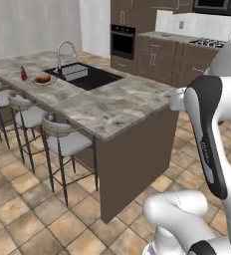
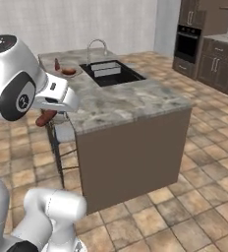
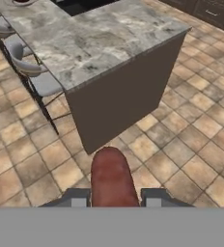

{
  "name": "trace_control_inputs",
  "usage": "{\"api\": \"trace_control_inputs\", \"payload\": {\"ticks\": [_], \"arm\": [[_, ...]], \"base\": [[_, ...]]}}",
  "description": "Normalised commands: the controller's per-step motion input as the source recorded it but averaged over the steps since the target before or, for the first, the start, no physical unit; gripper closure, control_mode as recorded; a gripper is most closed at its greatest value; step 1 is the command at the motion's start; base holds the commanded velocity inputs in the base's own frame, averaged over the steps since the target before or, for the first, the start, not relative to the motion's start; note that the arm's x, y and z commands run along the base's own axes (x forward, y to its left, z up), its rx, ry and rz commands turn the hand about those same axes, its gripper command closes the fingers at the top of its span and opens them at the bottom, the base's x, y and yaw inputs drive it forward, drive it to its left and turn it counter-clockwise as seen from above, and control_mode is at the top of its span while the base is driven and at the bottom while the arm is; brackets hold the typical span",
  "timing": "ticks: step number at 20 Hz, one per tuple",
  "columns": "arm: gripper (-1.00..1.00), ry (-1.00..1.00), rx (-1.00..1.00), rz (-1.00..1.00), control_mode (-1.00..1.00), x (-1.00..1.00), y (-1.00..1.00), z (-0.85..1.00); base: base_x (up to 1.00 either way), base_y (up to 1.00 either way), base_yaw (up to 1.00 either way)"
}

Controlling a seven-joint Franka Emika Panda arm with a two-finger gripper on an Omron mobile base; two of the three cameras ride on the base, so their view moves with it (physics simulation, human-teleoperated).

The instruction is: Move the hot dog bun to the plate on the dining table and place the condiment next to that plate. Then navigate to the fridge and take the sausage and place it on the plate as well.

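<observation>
Our pincer [image 3: 113, 200] is clamped on the sausage [image 3: 111, 178], which sticks out like a fat dark-red finger at the bottom middle of the hand view, with one dark fingertip [image 3: 77, 198] on each side of it. Under it there is just brown tiled floor [image 3: 191, 144], so the sausage is up in the air and not over the bench yet. The dining table [image 1: 112, 102] is our bench, and its near corner is in the middle of the hand view. The plate [image 1: 44, 80] sits far away at the upper left of the left base view, with the hot dog bun [image 1: 42, 78] on it and the red condiment [image 1: 23, 73] standing just beside it. We think the bun and bottle jobs are done, and only the sausage is left. What could go wrong? The sausage is round and smooth, so it might slip out and fall on the floor if we swing fast. The plate is at the far end, so we may have to drive closer or we will not reach it. We could also bump the stools [image 1: 67, 142] along the bench's side. The right base view shows the sausage poking out below the white arm at middle left. The left base view shows the oven [image 1: 122, 41] and hob counter [image 1: 187, 50] at the top.
</observation>
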Motion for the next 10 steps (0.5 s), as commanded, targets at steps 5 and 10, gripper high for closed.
{"api": "trace_control_inputs", "payload": {"ticks": [5,10], "arm": [[1.00,0.00,0.00,0.00,1.00,0.00,0.00,0.00],[1.00,0.00,0.00,0.00,1.00,0.00,0.00,0.00]], "base": [[0.14,1.00,-0.26],[0.33,1.00,-0.30]]}}
